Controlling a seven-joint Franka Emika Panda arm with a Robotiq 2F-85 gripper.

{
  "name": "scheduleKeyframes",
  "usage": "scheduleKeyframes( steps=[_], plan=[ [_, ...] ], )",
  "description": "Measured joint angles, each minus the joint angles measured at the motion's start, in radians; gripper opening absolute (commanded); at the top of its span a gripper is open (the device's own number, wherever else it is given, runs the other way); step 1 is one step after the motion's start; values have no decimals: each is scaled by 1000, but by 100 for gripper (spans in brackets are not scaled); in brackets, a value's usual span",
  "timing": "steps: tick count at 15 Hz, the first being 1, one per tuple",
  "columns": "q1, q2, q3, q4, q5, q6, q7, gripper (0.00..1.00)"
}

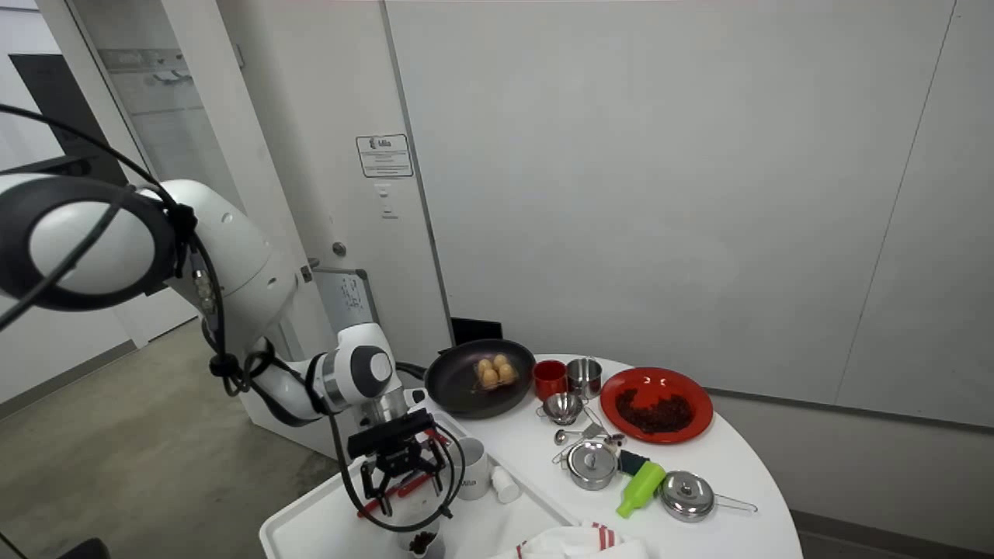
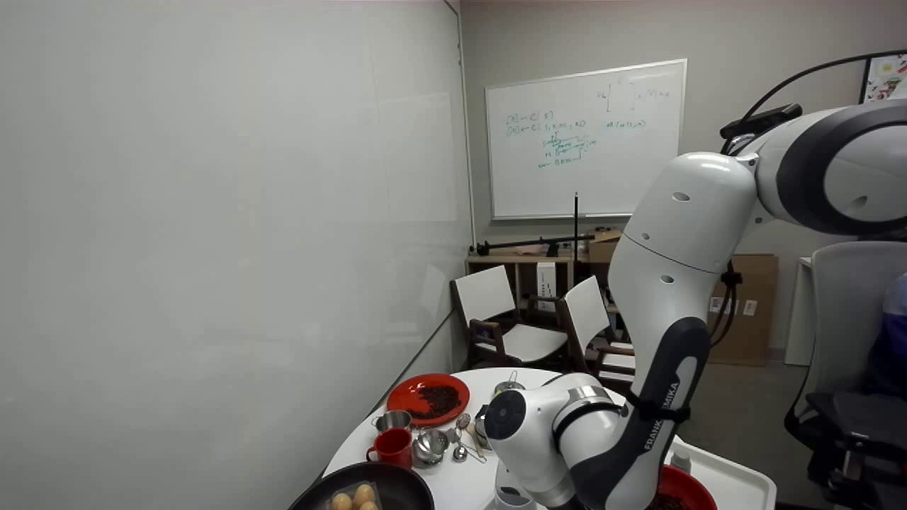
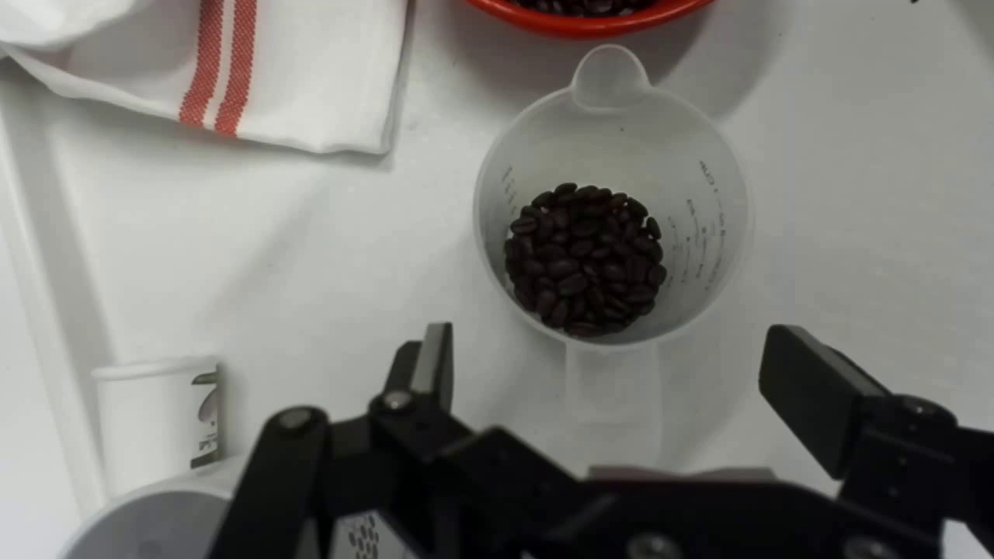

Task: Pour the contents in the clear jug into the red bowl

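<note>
Centrally in the wrist view, locate the clear jug [image 3: 613, 151], standing upright on the white tray [image 3: 877, 178] with coffee beans [image 3: 586, 264] in the bottom. Note the orientation: spout toward a tray-side red bowl [image 3: 594, 27], cropped by the upper edge and likewise holding dark beans; handle toward the hand [image 3: 610, 359]. Read the hand as spread wide, with black fingers [image 3: 808, 388] to either side of the handle and apart from it. To the left, identify a folded red-striped towel [image 3: 311, 85], a small white cup [image 3: 151, 427] lying on its side and part of a white mug [image 3: 151, 520]. In an exterior view, locate the wide red bowl [image 1: 660, 379] on the round surface [image 1: 745, 458], well apart from the jug, with dark contents in its middle. Left of it, identify a metal cup [image 1: 584, 378], a red cup [image 1: 550, 379] and a black pan [image 1: 450, 388] with brown eggs [image 1: 495, 372]. Lower down, note a lidded metal pot [image 1: 592, 466], a lidded metal pan [image 1: 687, 497] and, between, a green bottle-shaped item [image 1: 641, 489]. See the hand over the tray, at the end of the white arm [image 1: 241, 256]. In an exterior view, note the whiteboard [image 2: 588, 134]. At the lower edge, find the tray-side red bowl, partly behind the arm. Regard the hand as hidden or out of frame. Find the wide red bowl, red cup and black pan in both exterior views.
</note>
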Motion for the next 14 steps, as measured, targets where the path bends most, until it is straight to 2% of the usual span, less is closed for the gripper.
scheduleKeyframes(
  steps=[1,2,3,12,14],
  plan=[
    [0,7,2,7,0,0,0,100],
    [0,12,4,13,0,1,0,84],
    [1,16,6,17,0,1,0,74],
    [11,45,17,38,0,1,-1,6],
    [11,45,17,38,0,1,-2,10]
  ],
)
